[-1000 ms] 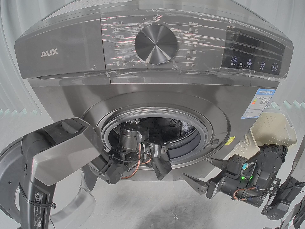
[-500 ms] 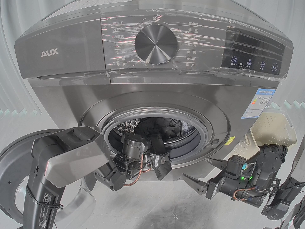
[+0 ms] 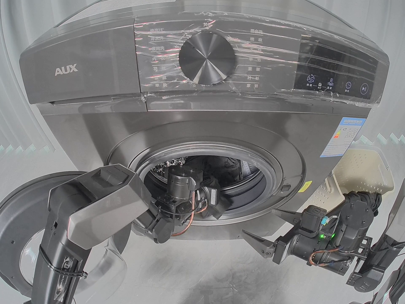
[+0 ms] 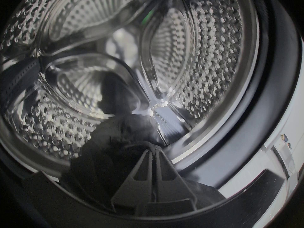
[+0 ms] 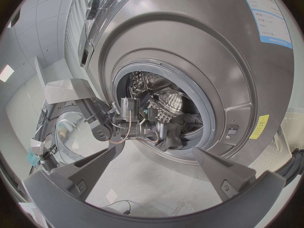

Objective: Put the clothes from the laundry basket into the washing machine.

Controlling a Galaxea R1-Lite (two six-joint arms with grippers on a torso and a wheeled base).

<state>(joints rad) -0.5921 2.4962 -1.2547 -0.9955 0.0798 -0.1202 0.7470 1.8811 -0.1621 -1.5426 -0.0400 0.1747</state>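
Clearly, our left hand point(image 4: 154, 152) sits in the mouth of the washing machine point(image 3: 105, 127), pinched shut on a dark garment point(image 4: 120, 133) bunched at the drum's lip. Our right hand point(image 3: 259, 222) hangs wide apart before the machine's lower front, near the laundry basket point(image 3: 367, 169). A blue label point(image 3: 342, 137) and a yellow sticker point(image 3: 305, 186) mark the machine's front.

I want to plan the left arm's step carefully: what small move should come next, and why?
Probably push the left gripper a little deeper into the drum before opening it. Its jaws are shut on the dark garment, which sits low at the mouth of the opening, close to the door seal. A release here might let it slide back out.
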